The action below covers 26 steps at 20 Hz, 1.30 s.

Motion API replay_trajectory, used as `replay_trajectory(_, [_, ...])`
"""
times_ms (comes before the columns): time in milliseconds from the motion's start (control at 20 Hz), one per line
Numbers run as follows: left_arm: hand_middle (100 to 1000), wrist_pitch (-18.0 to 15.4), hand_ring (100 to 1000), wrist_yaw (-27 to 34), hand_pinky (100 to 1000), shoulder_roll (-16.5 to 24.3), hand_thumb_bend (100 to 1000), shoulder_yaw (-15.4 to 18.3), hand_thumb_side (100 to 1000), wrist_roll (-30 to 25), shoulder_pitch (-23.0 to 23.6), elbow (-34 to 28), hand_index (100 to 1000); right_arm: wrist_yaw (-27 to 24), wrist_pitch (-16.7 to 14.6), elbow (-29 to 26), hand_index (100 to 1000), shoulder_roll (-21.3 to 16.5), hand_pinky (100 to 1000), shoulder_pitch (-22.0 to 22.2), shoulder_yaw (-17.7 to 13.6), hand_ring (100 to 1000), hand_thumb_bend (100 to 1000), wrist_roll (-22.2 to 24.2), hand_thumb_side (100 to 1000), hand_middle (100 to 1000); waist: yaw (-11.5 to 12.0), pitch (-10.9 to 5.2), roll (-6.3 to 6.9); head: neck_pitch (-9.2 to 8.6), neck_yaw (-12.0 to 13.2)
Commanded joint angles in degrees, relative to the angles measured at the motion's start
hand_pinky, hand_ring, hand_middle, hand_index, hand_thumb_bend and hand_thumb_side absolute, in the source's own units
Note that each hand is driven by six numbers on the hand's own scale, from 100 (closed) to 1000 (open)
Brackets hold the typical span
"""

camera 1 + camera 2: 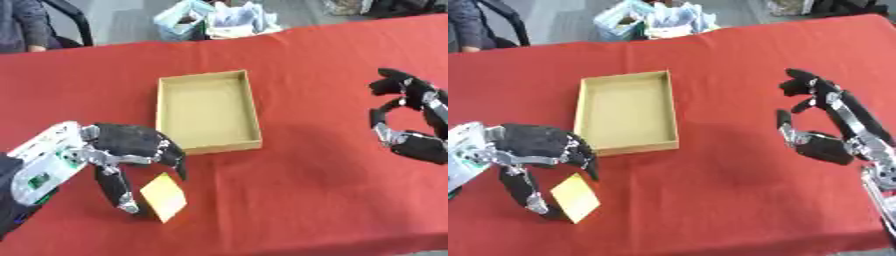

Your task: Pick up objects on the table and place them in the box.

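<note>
Yellow block [164, 196] lies on the red tabletop [306, 200] just short of the empty box [208, 110], apparently touching the left hand [131, 145], whose curled fingers [112, 187] straddle it unclosed.

Your surface [332, 200] was plain red cloth, no pattern. Box [208, 110] was tan cardboard all over, inside and walls the same shade. The block [164, 196] by your left hand [131, 145] was pale yellow, unmarked. Left hand was black with silver joints, white wrist housing with a green patch. Right hand [833, 130] was black and silver too.
</note>
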Motion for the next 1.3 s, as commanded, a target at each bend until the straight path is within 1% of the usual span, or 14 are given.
replay_trajectory(50, [576, -19.79, 700, 0.07, 761, 0.61, 584, 1.2, 156, -20.05, -0.49, -0.12, 743, -0.55, -0.26, -0.56, 964, -0.92, 632, -0.89, -0.47, 809, 100, -0.07, 263, 780, -0.05, -0.67, -0.35, -0.44, 0.1])
replay_trajectory(150, [538, -19.67, 682, 0.12, 755, 0.54, 559, 1.33, 142, -20.05, -0.45, -0.09, 717, -0.56, -0.27, -0.53, 964, -0.92, 632, -0.88, -0.49, 809, 100, -0.07, 264, 780, -0.05, -0.65, -0.37, -0.42, 0.13])
replay_trajectory(350, [512, -19.5, 669, 0.11, 744, 0.39, 519, 1.38, 129, -20.05, -0.35, 0.05, 688, -0.58, -0.29, -0.5, 964, -0.9, 632, -0.9, -0.51, 809, 100, -0.07, 264, 779, -0.03, -0.64, -0.41, -0.38, 0.18])
replay_trajectory(550, [462, -19.31, 643, 0.06, 732, 0.25, 466, 1.42, 114, -20.05, -0.26, 0.25, 631, -0.58, -0.31, -0.47, 964, -0.87, 632, -0.9, -0.53, 809, 100, -0.07, 264, 779, -0.03, -0.63, -0.42, -0.4, 0.19])
replay_trajectory(750, [401, -18.99, 610, 0.53, 720, 0.25, 385, 1.85, 100, -20.05, -0.27, 0.17, 564, -0.58, -0.33, -0.44, 964, -0.87, 632, -0.9, -0.53, 809, 100, -0.04, 265, 779, 0.05, -0.65, -0.41, -0.36, 0.09])
replay_trajectory(900, [379, -18.6, 602, 1.15, 717, 0.62, 364, 2.24, 100, -20.05, -0.56, -0.18, 543, -0.55, -0.34, -0.42, 964, -0.92, 632, -0.93, -0.52, 809, 100, -0.01, 265, 779, 0.17, -0.72, -0.37, -0.36, -0.02])
replay_trajectory(1050, [377, -17.81, 604, 2.05, 718, 1.6, 366, 2.5, 100, -20.05, -1.62, -0.93, 541, -0.51, -0.32, -0.33, 964, -1.0, 632, -0.89, -0.49, 809, 100, 0.03, 266, 779, 0.35, -0.85, -0.29, -0.37, -0.05])
replay_trajectory(1100, [376, -17.45, 604, 2.56, 718, 2.01, 308, 2.62, 100, -20.04, -1.99, -1.28, 540, -0.49, -0.33, -0.3, 964, -1.02, 632, -0.88, -0.49, 809, 100, 0.04, 265, 779, 0.39, -0.88, -0.28, -0.42, -0.11])
replay_trajectory(1150, [376, -16.91, 605, 3.3, 719, 2.58, 366, 3.03, 100, -19.93, -2.42, -1.76, 540, -0.48, -0.33, -0.27, 964, -1.05, 632, -0.84, -0.52, 809, 100, 0.01, 265, 779, 0.46, -0.93, -0.26, -0.43, -0.18])
replay_trajectory(1300, [380, -14.44, 612, 6.0, 722, 4.47, 381, 5.11, 100, -19.45, -3.9, -3.77, 542, -0.46, -0.33, -0.2, 964, -1.22, 633, -0.7, -0.57, 809, 100, -0.03, 265, 779, 0.73, -1.12, -0.2, -0.35, -0.32])
